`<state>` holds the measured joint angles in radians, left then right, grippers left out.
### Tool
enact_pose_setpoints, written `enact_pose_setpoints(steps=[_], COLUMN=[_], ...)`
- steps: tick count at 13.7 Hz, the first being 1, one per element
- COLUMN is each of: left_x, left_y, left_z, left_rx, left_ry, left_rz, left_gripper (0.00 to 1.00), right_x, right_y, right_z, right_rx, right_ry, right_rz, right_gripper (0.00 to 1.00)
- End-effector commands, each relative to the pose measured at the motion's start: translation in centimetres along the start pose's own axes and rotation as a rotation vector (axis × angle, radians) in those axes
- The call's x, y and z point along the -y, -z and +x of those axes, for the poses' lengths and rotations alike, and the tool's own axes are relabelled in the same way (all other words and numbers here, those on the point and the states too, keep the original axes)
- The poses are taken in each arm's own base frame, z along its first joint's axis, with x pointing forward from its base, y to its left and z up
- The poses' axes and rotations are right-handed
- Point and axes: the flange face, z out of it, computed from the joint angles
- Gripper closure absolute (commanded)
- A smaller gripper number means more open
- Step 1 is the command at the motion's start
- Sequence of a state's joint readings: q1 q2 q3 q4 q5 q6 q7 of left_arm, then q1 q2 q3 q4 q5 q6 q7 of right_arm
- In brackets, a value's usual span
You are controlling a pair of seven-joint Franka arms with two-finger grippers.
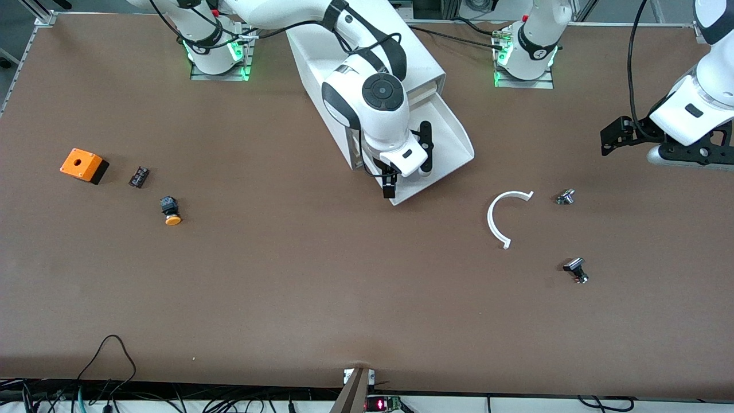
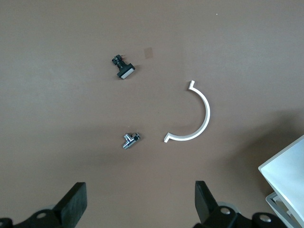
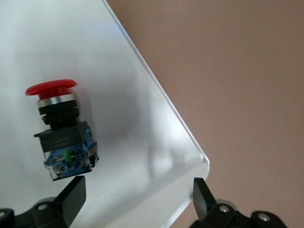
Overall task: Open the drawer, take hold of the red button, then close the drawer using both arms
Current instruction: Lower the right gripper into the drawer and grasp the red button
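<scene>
No writing reads on the button (image 3: 61, 130) in the drawer (image 1: 453, 140); both arms' fingers gape empty.

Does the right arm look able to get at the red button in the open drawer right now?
Probably yes: the right gripper hangs open over the pulled-out drawer, the button lies on its side below, nothing covering it.

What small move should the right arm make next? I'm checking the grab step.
Probably lower the right tool onto the button, shifting slightly to centre it: the drawer is open, the button lies in it, and the open fingers hang above it.
</scene>
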<state>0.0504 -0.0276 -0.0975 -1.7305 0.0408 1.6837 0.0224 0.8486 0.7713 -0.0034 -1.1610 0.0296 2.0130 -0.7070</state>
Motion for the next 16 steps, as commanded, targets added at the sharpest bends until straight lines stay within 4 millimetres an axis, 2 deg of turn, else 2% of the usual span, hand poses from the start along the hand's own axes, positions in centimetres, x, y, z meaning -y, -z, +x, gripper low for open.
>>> enact_pose_setpoints(steps=[1, 5, 8, 9, 11, 14, 16], left_x=[0.7, 0.7, 0.8, 0.8, 0.8, 0.9, 0.9], left_y=[0.5, 0.5, 0.5, 0.5, 0.5, 0.5, 0.5], left_z=[0.9, 1.0, 1.0, 1.0, 1.0, 1.0, 1.0], left_rx=[0.006, 0.006, 0.006, 0.005, 0.006, 0.006, 0.006], left_ry=[0.009, 0.009, 0.010, 0.011, 0.011, 0.015, 0.015], left_rz=[0.029, 0.029, 0.029, 0.029, 0.028, 0.028, 0.028], left_gripper=[0.00, 0.00, 0.00, 0.00, 0.00, 0.00, 0.00], right_x=[-0.1, 0.3, 1.6, 2.2, 3.2, 4.3, 4.3], right_y=[1.3, 1.3, 1.3, 1.4, 3.2, 3.0, 2.9], right_z=[-0.4, 0.0, 1.0, 1.5, 2.1, 2.5, 2.5], right_rx=[0.008, 0.005, 0.001, 0.002, -0.008, 0.013, 0.011], right_ry=[0.000, 0.005, 0.015, 0.024, 0.041, 0.055, 0.051], right_rz=[0.015, 0.017, 0.025, 0.027, 0.023, 0.044, 0.044], right_gripper=[0.00, 0.00, 0.00, 0.00, 0.00, 0.00, 0.00])
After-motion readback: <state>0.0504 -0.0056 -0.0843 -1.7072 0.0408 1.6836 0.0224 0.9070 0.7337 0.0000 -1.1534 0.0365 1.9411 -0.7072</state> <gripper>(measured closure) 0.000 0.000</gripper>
